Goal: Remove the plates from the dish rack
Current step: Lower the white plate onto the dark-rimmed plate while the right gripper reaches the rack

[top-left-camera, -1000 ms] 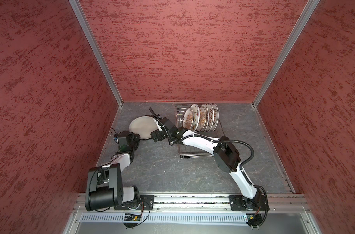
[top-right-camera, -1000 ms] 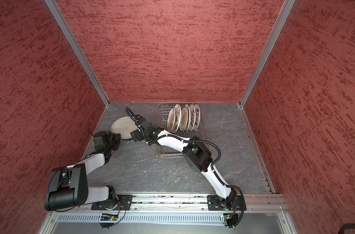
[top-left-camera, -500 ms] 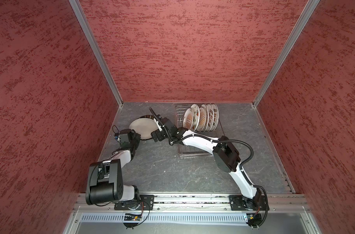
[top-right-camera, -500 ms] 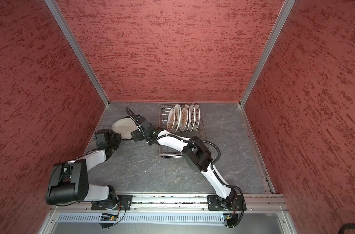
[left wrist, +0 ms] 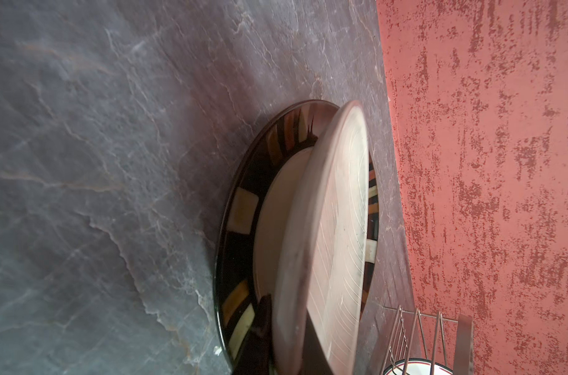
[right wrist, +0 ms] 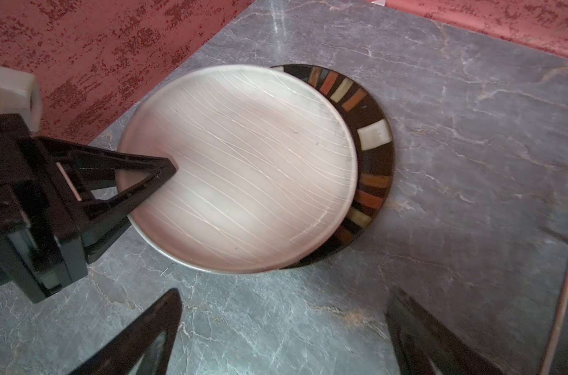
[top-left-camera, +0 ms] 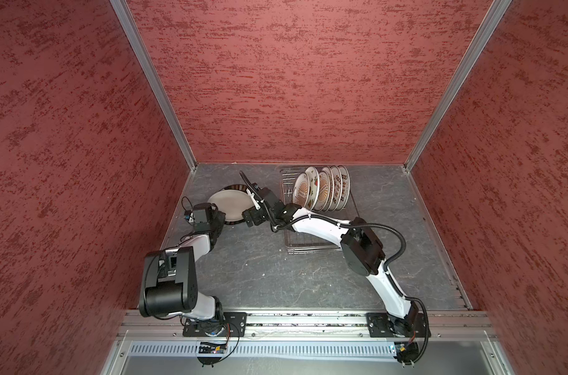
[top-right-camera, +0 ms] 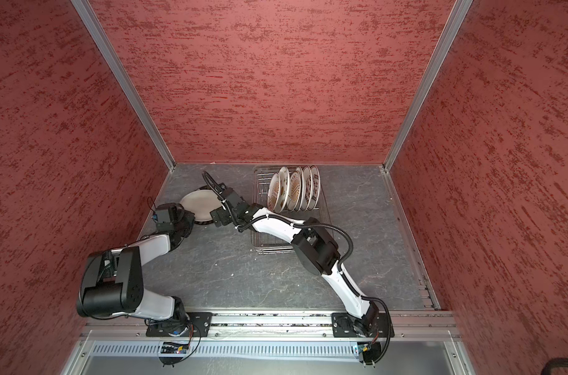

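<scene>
- Step in hand, as I judge it: setting the pale, fine-lined round plate [right wrist: 240, 168] onto the dark-rimmed, colour-blocked plate [right wrist: 373, 156]; it lies tilted and off-centre
- Left gripper [right wrist: 152, 191] pinches its rim; right gripper [right wrist: 282, 324] gapes empty alongside
- Six printed plates [top-left-camera: 321, 191] stand in the silver wire dish rack [top-left-camera: 311, 246]
- Next calls for release, then a level withdrawal
- Red wall [right wrist: 81, 48] close behind; grey tabletop [top-left-camera: 276, 276] open in front

No readable text, labels, brands or numbers in any view. Plates [top-left-camera: 323, 191] standing in the dish rack [top-left-camera: 308, 242], well apart from the left claw [right wrist: 169, 168], carry small red-brown marks, too small to read as characters. Pale lined plate [right wrist: 237, 168], pinched at its rim by the left claw: hairlines only, no lettering.
</scene>
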{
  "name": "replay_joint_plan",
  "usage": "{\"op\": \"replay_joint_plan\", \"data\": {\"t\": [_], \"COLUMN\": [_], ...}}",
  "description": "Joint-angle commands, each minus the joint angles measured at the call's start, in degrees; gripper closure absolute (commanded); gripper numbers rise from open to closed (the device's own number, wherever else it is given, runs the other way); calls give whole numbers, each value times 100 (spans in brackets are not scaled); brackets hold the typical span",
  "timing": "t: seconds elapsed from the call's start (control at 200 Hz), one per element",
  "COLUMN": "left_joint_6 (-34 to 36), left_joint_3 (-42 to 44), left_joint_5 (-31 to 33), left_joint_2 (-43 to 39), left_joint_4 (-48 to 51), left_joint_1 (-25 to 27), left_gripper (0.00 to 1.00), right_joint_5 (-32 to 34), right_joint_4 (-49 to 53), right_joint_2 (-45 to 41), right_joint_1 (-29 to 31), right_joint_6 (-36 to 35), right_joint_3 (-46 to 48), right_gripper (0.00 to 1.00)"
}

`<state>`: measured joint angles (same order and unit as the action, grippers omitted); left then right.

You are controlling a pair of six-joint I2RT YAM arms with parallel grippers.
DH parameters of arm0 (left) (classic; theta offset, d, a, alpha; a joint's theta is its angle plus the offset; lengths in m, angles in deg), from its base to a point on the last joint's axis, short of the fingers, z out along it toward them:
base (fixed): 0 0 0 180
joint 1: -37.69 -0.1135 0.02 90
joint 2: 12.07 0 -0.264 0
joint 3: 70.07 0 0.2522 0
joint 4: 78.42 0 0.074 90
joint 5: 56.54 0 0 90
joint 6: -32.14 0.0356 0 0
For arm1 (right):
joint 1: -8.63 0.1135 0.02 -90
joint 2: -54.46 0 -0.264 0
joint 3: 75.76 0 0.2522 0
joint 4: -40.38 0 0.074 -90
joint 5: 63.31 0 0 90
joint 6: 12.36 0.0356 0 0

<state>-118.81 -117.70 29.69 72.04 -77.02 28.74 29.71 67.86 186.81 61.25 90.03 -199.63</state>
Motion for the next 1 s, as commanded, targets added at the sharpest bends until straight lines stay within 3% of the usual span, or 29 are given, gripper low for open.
{"op": "replay_joint_plan", "data": {"t": [0.0, 0.135, 0.481, 0.546, 0.772, 0.807, 0.997], "left_joint_6": [1, 13, 40, 61, 105, 101, 109], "left_joint_3": [-157, -163, -208, -220, -243, -252, -272], "left_joint_5": [17, -9, 86, 84, 184, 175, 234], "left_joint_2": [-53, -23, 11, 44, 148, 185, 318], "left_joint_4": [-617, -595, -291, -293, -258, -275, -305], "left_joint_1": [36, 60, 78, 85, 104, 105, 130], "left_gripper": [94, 83, 76, 70, 68, 63, 58], "right_joint_5": [-98, -92, -135, -138, -140, -150, -153], "right_joint_4": [-110, -114, -177, -183, -205, -207, -212], "right_joint_2": [98, 98, 80, 80, 71, 71, 71], "right_joint_1": [-33, -34, -38, -40, -39, -41, -41], "right_joint_6": [-69, -78, -44, -43, -39, -31, -34], "right_joint_3": [-78, -64, 6, 7, 55, 56, 77], "right_gripper": [1, 1, 1, 1, 1, 1, 1]}}
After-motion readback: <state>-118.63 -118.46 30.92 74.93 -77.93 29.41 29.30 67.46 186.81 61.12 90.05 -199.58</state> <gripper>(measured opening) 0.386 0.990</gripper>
